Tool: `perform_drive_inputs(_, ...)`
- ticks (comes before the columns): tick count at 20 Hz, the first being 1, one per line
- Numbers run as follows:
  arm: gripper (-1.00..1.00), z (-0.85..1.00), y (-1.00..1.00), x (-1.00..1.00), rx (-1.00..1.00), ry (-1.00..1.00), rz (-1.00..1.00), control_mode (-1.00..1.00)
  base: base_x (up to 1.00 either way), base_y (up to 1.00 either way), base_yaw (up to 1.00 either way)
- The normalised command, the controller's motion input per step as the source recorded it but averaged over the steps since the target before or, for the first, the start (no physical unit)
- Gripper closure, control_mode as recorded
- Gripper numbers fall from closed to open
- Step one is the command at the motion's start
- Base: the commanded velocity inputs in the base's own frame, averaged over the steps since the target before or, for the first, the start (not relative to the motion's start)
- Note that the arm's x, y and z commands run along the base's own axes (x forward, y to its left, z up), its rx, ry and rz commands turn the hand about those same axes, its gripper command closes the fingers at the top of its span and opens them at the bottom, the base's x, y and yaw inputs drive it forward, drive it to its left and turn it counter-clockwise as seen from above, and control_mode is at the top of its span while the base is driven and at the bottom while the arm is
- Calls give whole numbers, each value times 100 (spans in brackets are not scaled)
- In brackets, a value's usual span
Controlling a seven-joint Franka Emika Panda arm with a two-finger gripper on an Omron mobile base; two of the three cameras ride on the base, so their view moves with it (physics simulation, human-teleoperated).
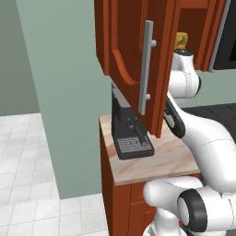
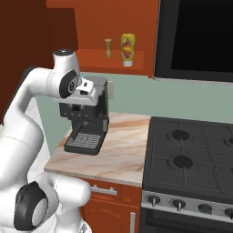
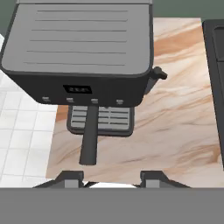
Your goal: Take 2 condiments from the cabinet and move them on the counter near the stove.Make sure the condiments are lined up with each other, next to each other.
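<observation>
Condiments both sit on the open cabinet's (image 2: 113, 27) shelf, upright: small wooden shaker (image 2: 108, 48) on the left, taller yellow bottle (image 2: 128, 50) just beside it on the right, apart but close, as seen in the right base view. Left base view shows just the top of the yellow bottle (image 1: 181, 40) past the edge of the cabinet door (image 1: 133, 55), which is swung open with its silver bar handle (image 1: 147, 67) facing the camera.

Gripper (image 3: 111, 177) is below the shelf, above the counter (image 2: 123, 150), pointing down at the black coffee machine (image 2: 86, 123). In the hand view the two finger tips (image 3: 70, 177) stand wide apart at the bottom edge with nothing between them; hand is empty. That view looks down on the coffee machine's flat grey top (image 3: 83, 39), its portafilter handle (image 3: 89, 135) and drip tray (image 3: 103, 120), with the beige veined counter (image 3: 175, 113) around them.

Coffee machine stands at the left end of the counter, under the cabinet. Stove (image 2: 191, 159) is to the right of the counter, touching its edge, round burners on top and a row of dark knobs (image 2: 177, 205) along the front. Counter stretch between coffee machine and stove is bare stone. Dark microwave panel (image 2: 195, 36) hangs above the stove, right of the cabinet. White tile floor (image 1: 27, 184) at the left.
</observation>
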Motion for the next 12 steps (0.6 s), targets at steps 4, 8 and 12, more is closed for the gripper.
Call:
perform_drive_inputs(4, -100, 1, -5, -1, 0, -4, -8, -100, 0, 0, 0)
perform_drive_inputs(8, -100, 0, 0, 3, 0, -29, -14, -100, 0, 0, 0)
perform_drive_inputs(12, -100, 5, 0, 6, 0, -45, -12, -100, 0, 0, 0)
